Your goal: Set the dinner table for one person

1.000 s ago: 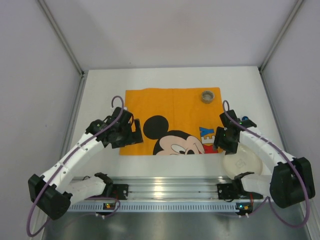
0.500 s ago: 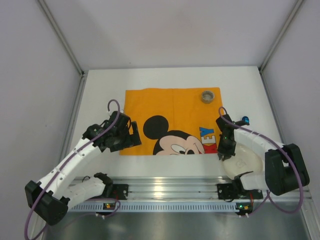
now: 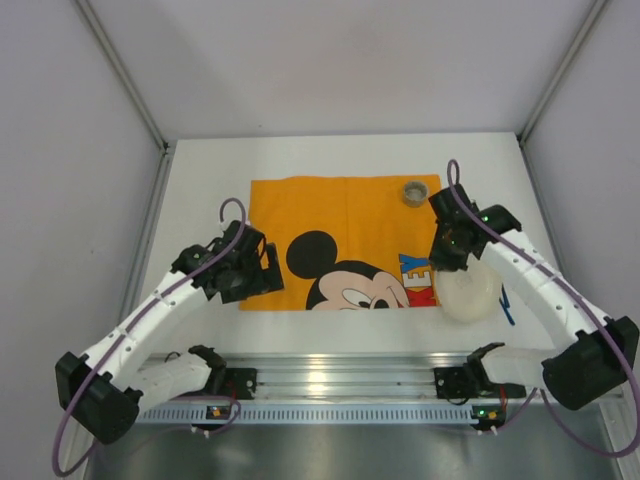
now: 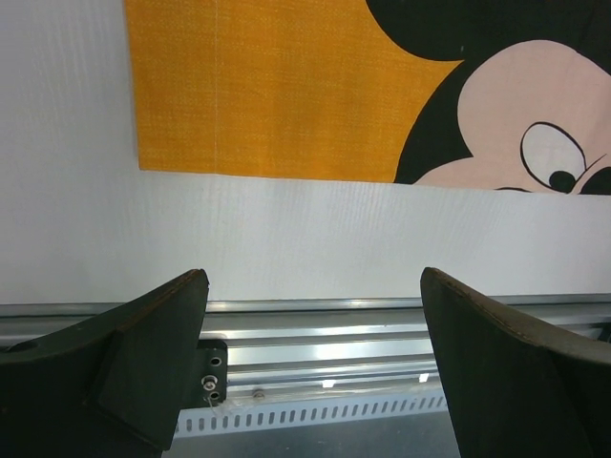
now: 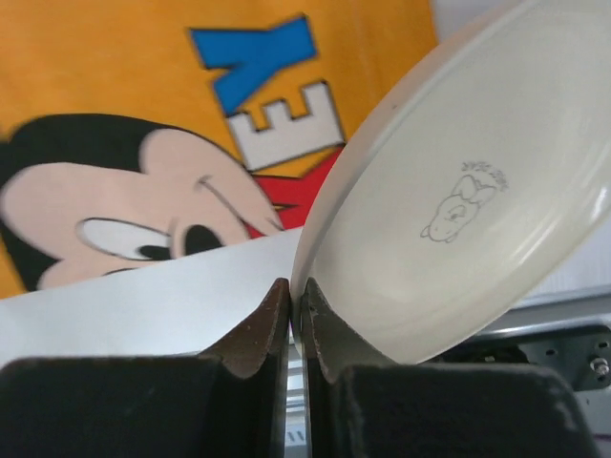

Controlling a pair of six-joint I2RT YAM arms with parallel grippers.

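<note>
Dinner table (image 3: pixel 200 180): R jaws pinch tilted plate (image 3: pixel 470 295) rim beside cloth (image 3: pixel 340 210).

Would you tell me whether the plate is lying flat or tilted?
Tilted: the right pincer clamps the plate by its raised rim.

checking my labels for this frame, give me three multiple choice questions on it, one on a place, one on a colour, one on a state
1. Where on the cloth does the small grey round object sit?
A near left corner; B far right corner; C middle.
2. What is the cloth's ground colour?
A green; B orange; C blue.
3. How is the right gripper?
A open over the cloth; B out of view; C shut on the rim of the plate.

Answers:
1 B, the top view shows it at that corner.
2 B, orange surrounds the Mickey print.
3 C, the right wrist view shows its jaws pinching the rim.
</note>
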